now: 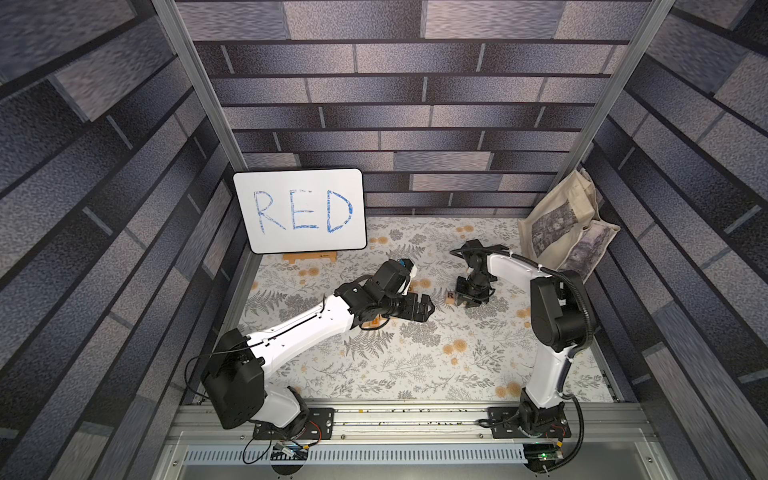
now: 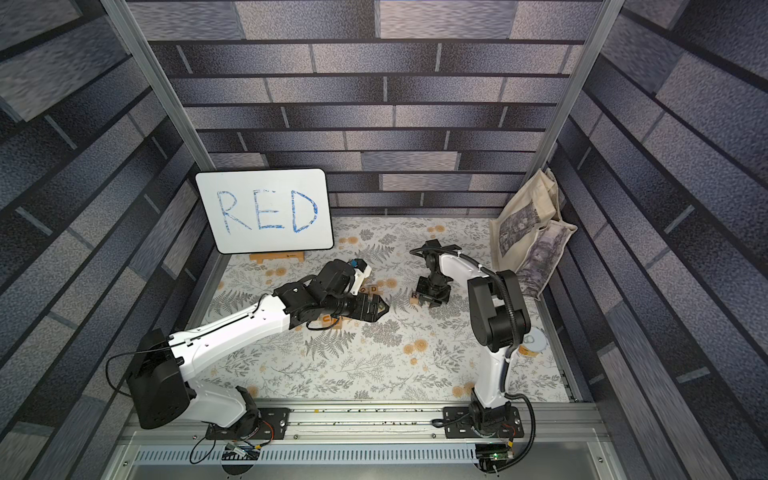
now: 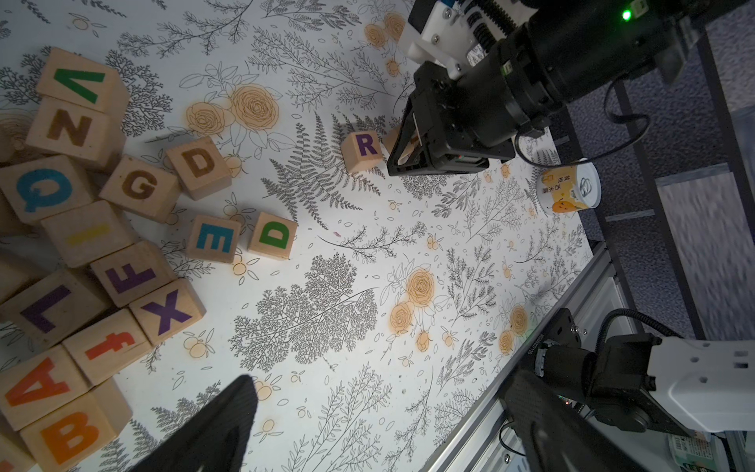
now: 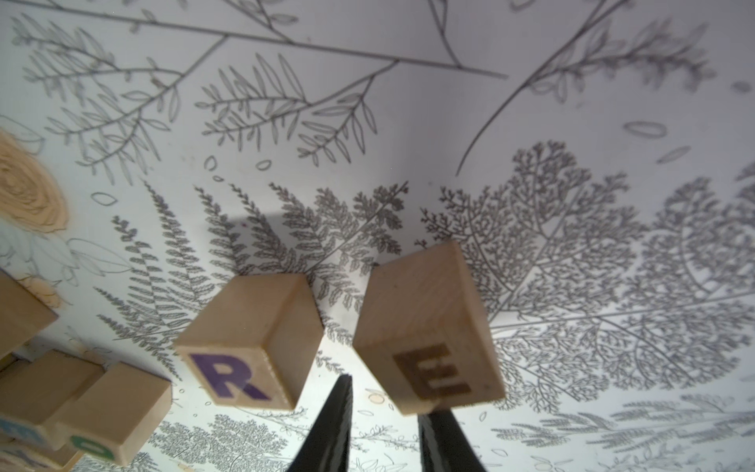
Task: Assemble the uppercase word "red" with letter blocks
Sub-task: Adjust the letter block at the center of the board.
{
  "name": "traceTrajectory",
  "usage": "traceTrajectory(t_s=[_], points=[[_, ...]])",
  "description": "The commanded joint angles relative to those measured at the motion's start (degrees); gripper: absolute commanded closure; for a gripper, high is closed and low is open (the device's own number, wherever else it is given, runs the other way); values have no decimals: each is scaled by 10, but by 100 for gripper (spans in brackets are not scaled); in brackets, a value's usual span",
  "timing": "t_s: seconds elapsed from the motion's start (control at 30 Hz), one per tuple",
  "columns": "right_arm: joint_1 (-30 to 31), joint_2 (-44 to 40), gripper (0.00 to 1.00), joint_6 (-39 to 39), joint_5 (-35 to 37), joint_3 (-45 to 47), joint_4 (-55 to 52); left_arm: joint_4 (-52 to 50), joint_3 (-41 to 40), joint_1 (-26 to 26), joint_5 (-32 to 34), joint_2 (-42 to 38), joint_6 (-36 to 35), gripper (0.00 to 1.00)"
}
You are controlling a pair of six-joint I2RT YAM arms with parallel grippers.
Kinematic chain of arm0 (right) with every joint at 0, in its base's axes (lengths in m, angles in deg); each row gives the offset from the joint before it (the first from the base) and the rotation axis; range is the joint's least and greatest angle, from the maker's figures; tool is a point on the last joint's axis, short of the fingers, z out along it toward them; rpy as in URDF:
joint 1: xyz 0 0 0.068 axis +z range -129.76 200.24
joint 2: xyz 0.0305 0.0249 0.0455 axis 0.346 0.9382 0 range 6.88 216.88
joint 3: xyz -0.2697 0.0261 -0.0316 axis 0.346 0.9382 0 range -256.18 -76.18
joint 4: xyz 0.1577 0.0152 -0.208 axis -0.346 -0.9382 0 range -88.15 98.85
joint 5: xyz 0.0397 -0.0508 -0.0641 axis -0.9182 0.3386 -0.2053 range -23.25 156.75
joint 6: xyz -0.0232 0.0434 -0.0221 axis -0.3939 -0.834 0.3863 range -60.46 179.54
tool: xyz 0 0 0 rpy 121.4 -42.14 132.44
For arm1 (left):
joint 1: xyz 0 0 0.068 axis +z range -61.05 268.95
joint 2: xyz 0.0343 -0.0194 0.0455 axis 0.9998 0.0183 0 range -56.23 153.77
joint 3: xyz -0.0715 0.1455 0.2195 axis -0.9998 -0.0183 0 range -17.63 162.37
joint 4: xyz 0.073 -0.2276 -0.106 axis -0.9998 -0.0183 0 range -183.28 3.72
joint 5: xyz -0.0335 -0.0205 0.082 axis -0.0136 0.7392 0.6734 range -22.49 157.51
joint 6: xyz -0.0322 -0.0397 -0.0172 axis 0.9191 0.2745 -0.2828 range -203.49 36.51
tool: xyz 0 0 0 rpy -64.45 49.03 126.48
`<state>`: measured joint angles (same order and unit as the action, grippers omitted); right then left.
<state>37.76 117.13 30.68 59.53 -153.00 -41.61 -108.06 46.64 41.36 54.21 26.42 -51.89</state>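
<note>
The right gripper [image 1: 469,302] is seen right of centre in both top views, jaws part open, apparently at the near edge of the tilted E block [image 4: 429,347], though the contact is partly hidden. The R block [image 1: 450,296] is set just left of it in frame. The green D block [image 3: 273,236] is found well apart. The left gripper [image 1: 430,308] is held wide open.

My left pincer [image 3: 382,384] hangs spread wide over the flowered counter [image 3: 449,229]. Across it, my right pincer [image 3: 404,156], part open, is at a wooden block [image 3: 413,141], just beside the purple R block [image 3: 363,150]; the green D block [image 3: 273,236] lies apart.
</note>
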Motion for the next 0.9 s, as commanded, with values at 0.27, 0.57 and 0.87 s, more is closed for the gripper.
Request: traceTrajectory(t_s=[0.27,0.57,0.87], points=[[5,-29,68,54,86,-13,-98,13,-14,-2,3,-8,10,0],[4,-11,40,110,90,-51,-86,14,-9,-1,1,-4,10,0],[1,45,49,148,85,-111,-86,3,-13,0,6,-14,8,0]])
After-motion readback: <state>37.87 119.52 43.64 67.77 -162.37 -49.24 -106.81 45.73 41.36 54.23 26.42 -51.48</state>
